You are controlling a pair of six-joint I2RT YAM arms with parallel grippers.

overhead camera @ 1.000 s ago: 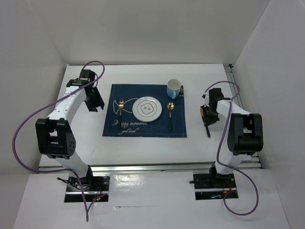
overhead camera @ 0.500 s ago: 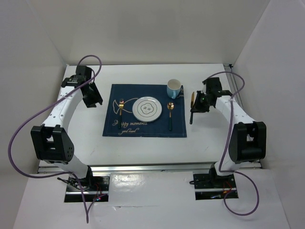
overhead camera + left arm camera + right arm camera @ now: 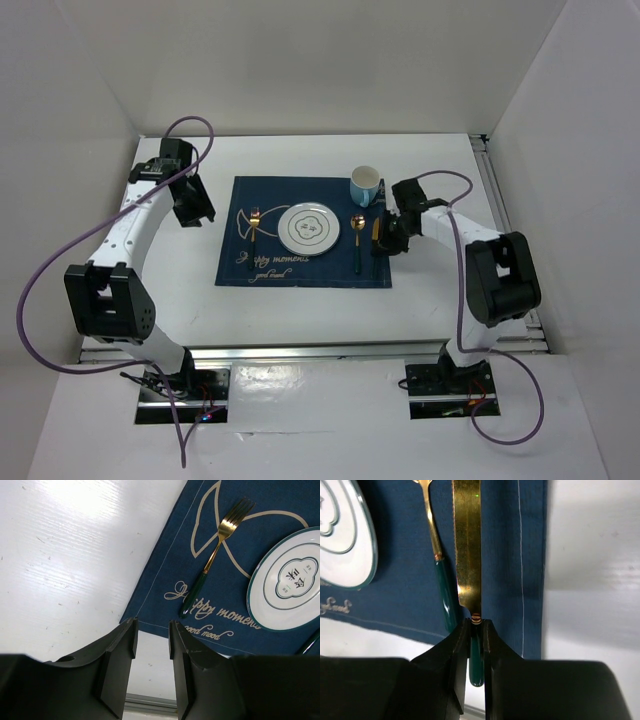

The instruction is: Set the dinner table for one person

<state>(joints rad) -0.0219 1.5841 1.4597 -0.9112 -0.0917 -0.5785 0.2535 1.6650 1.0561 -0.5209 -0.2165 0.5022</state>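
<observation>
The white dinner table (image 3: pixel 300 310) holds a dark blue placemat (image 3: pixel 262 272) with a white plate (image 3: pixel 308 228), a gold fork (image 3: pixel 254 228) on its left and a gold spoon (image 3: pixel 357 240) on its right. My right gripper (image 3: pixel 386 240) is shut on the green handle of a gold-bladed knife (image 3: pixel 467 545). It holds the knife over the placemat's right strip (image 3: pixel 505 555), just right of the spoon (image 3: pixel 445 595). I cannot tell whether the knife touches the cloth. My left gripper (image 3: pixel 196 210) is open and empty, over bare table (image 3: pixel 65 555) left of the placemat.
A blue and white cup (image 3: pixel 365 185) stands at the placemat's back right corner, close behind my right gripper. A silver rail (image 3: pixel 320 350) runs along the near edge. White walls enclose the table on three sides.
My right gripper has carried the knife leftwards from the table's right side to over the placemat beside the spoon. My left arm rose slightly, then stayed still.
</observation>
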